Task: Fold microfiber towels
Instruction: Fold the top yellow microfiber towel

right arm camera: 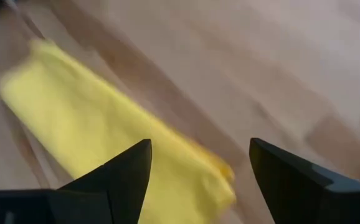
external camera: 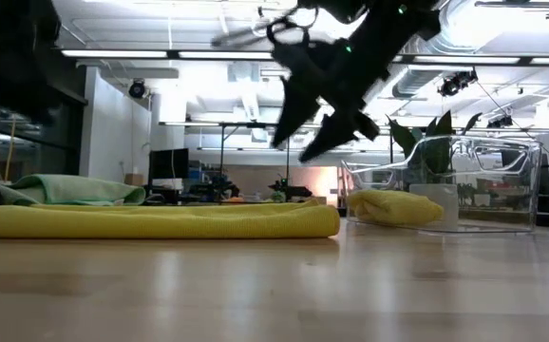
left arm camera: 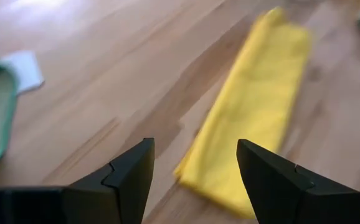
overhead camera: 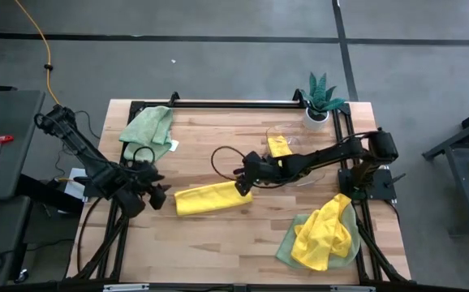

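yellow towel in clear bin

High view looks straight down on the whole desk. Low view sits at desk level, facing the room. Both wrist views hang close above the wood, blurred, probably sharing the folded yellow towel with both.

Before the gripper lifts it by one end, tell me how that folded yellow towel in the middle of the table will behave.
The folded yellow towel looks soft, with rounded edges in the low view, so it would likely droop and unfold. It seems light for its size. On the smooth wooden table, a push would probably slide or bunch it rather than roll it.
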